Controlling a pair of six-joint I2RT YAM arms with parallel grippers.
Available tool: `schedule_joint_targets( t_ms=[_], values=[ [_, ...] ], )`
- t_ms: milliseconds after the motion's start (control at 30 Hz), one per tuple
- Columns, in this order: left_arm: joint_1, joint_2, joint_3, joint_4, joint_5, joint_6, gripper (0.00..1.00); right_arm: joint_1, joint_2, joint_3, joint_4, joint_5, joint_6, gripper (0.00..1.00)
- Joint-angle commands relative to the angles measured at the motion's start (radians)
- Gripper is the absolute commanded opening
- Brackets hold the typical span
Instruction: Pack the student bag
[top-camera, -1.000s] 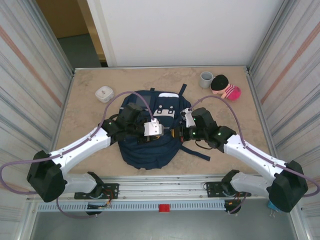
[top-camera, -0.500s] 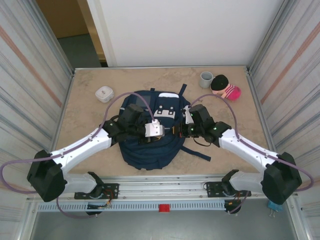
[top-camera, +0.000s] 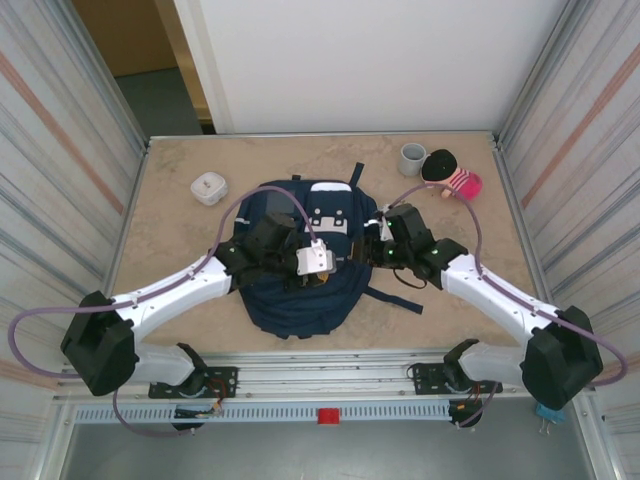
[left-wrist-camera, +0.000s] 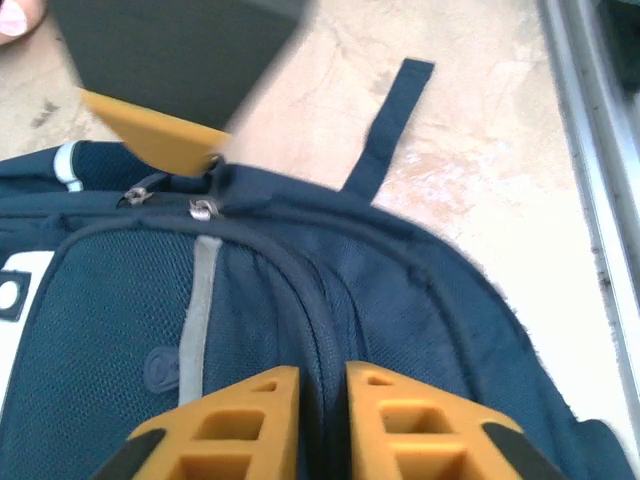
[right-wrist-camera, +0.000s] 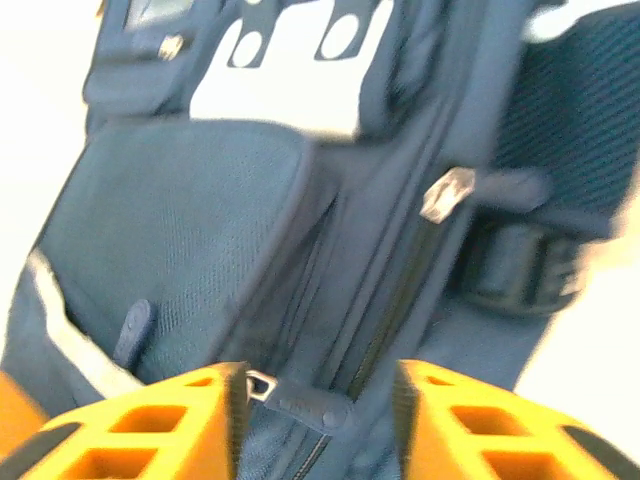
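The student bag (top-camera: 298, 285), a navy backpack with a white dotted patch (top-camera: 330, 217), lies flat mid-table. My left gripper (top-camera: 336, 262) rests on its right side. In the left wrist view its yellow fingers (left-wrist-camera: 322, 372) stand slightly apart, with a seam ridge of the student bag (left-wrist-camera: 400, 300) running through the narrow gap. My right gripper (top-camera: 363, 250) faces it across the bag's right edge. The right gripper (right-wrist-camera: 318, 400) is open, and a dark zipper pull (right-wrist-camera: 305, 408) lies between its fingers, its metal ring against the left finger (right-wrist-camera: 200, 415). A second pull (right-wrist-camera: 447, 192) lies farther up the zipper.
At the back left of the table sits a small white container (top-camera: 208, 187). A grey cup (top-camera: 412, 158) and a pink striped plush toy (top-camera: 452, 176) stand at the back right. Metal side walls close in both table edges, and loose bag straps (top-camera: 392, 298) trail to the right.
Both grippers were shut and now stand apart, the right wider. The right gripper has shifted a little toward the far side, the left a little to the right.
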Motion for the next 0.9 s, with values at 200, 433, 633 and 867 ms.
schedule_joint_targets(
  t_ms=[200,433,633,867],
  values=[
    [0.003,-0.098,0.063,-0.002,-0.167,-0.426,0.74,0.065,-0.115,0.101,-0.156,0.148,0.056,0.88],
    [0.072,-0.115,0.095,-0.117,-0.199,-0.637,0.79,0.202,-0.051,0.155,-0.245,0.295,0.109,0.87],
    [0.107,-0.118,0.047,-0.109,-0.234,-0.717,0.8,0.26,0.078,0.117,-0.187,0.318,0.168,0.84],
    [0.158,-0.114,-0.009,-0.079,-0.245,-0.828,0.82,0.341,0.253,-0.019,-0.087,0.367,0.301,0.82]
  ],
)
